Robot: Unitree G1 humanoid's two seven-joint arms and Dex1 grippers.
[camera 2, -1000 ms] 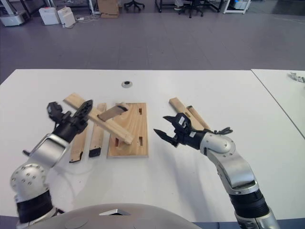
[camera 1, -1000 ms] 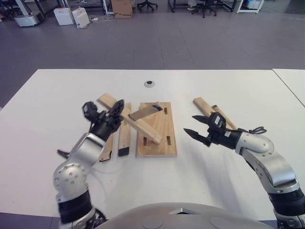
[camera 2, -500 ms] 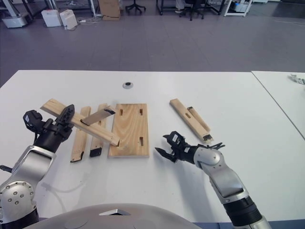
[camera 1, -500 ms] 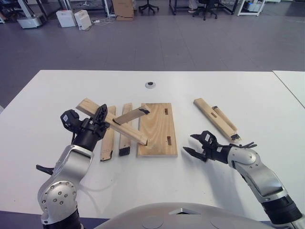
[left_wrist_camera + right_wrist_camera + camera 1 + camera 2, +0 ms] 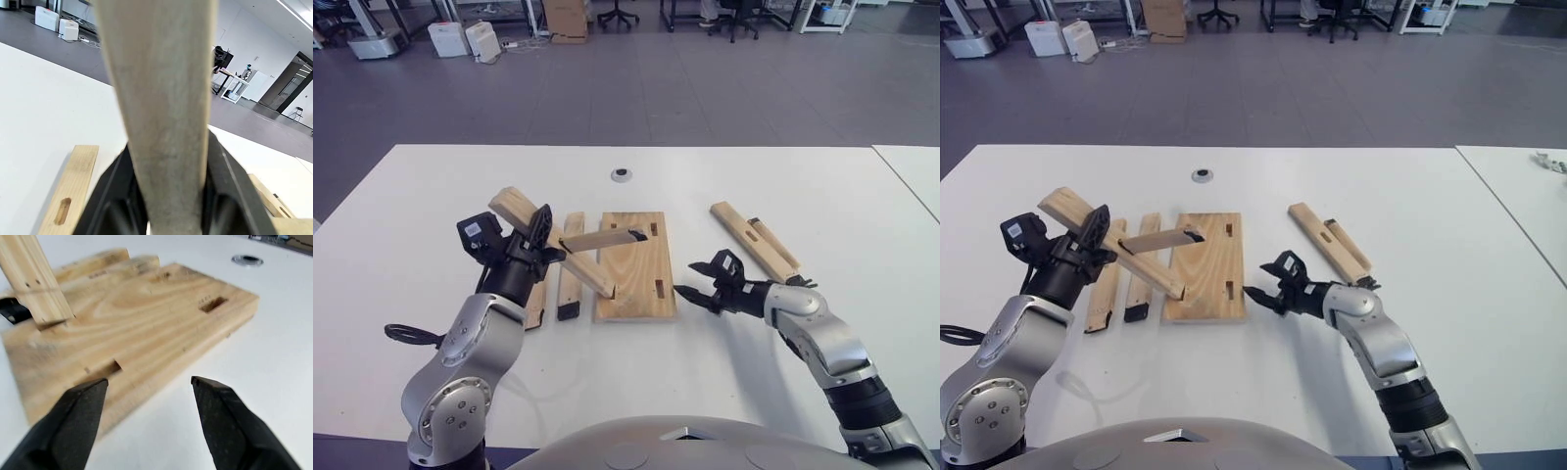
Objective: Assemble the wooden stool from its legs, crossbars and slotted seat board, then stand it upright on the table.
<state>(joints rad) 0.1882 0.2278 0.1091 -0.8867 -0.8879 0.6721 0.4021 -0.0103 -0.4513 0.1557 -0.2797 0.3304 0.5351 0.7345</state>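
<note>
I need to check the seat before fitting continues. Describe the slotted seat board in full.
The seat board is a pale, grained wooden rectangle lying flat on the table, long side running away from the robot. Narrow slots show near its right edge. The leg shut in the left gripper meets its near left corner; loose legs lie beside its left edge. The open right gripper hovers off its near right corner, not touching.

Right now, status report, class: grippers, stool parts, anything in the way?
Left gripper shut on leg, tilted, low end at seat board's near left corner. Right gripper open beside board's near right corner. Other legs flat beside board; no obstruction seen.
</note>
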